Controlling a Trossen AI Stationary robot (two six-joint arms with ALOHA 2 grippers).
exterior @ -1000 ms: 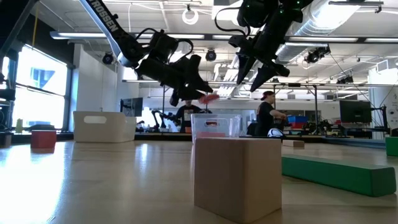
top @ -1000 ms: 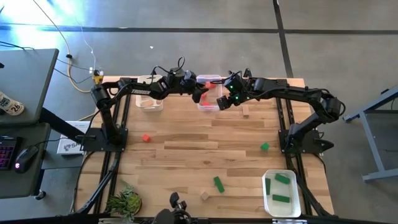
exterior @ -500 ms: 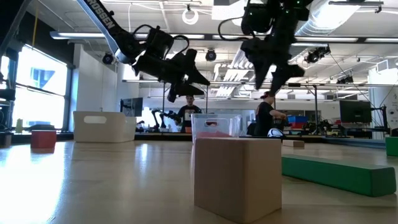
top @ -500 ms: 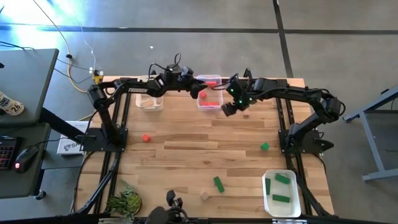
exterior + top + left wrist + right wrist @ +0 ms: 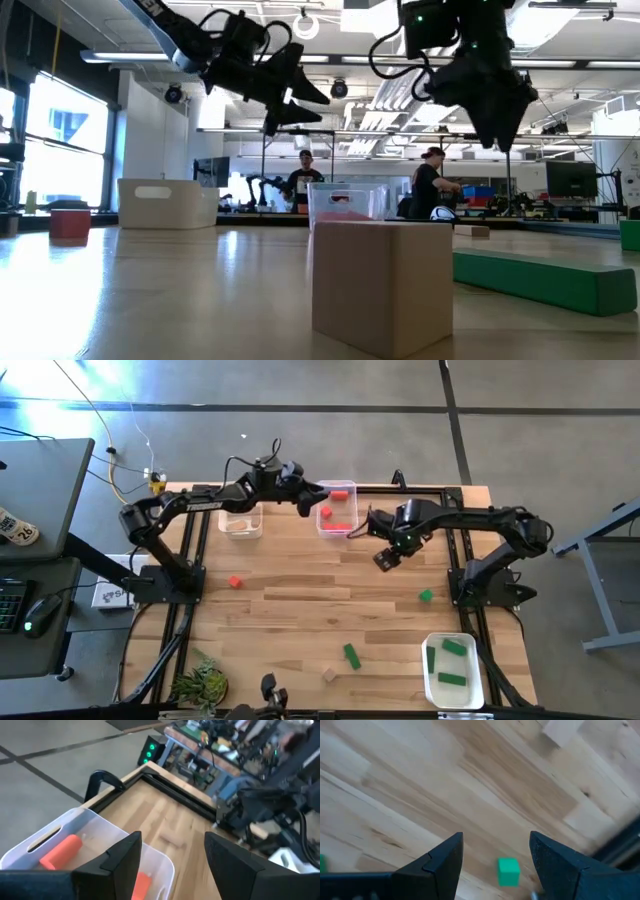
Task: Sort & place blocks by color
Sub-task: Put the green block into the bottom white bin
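Blocks lie scattered: red ones in the clear bin at the far edge, a red cube on the table's left, a green cube on the right, a green bar and a wood cube near the front, green bars in the white bin. Left gripper hangs just beside the clear bin, fingers apart, empty. Right gripper hovers over bare table right of centre, fingers apart, empty
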